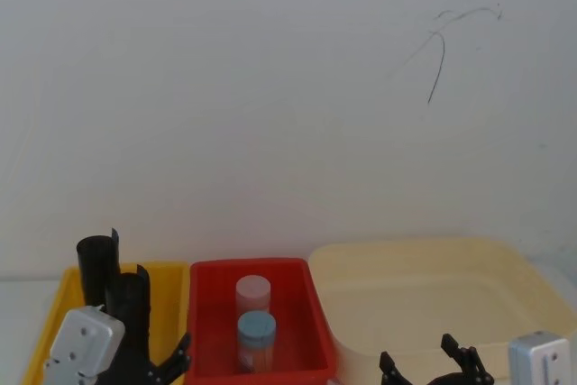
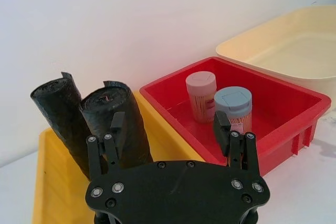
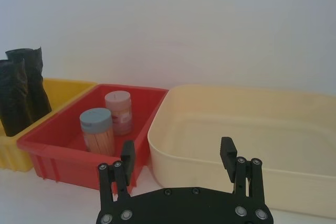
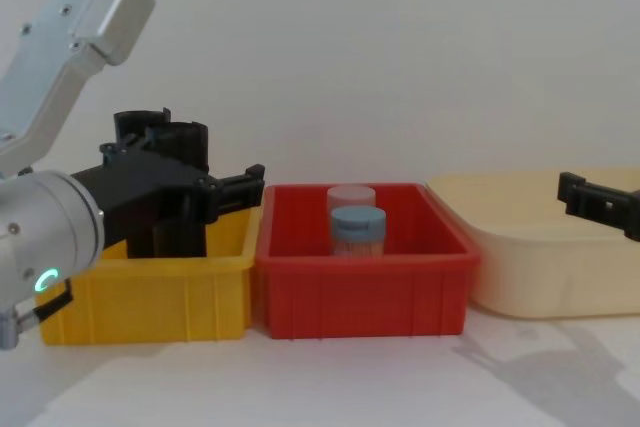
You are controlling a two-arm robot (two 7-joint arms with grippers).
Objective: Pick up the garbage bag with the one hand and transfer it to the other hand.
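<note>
Left wrist view: garbage bag (image 2: 132,121) (flat-topped)

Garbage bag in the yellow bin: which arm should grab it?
Left. The left gripper hangs open in front of the garbage bag in the yellow bin, while the right gripper sits open by the cream tub, beyond the red bin.

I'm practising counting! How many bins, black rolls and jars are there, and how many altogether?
Bins: 3 (yellow bin, red bin, cream bin)
Black rolls: 2 (garbage bag, creased roll)
Jars: 2 (pink-lidded jar, blue-lidded jar)
Total: 7
</note>
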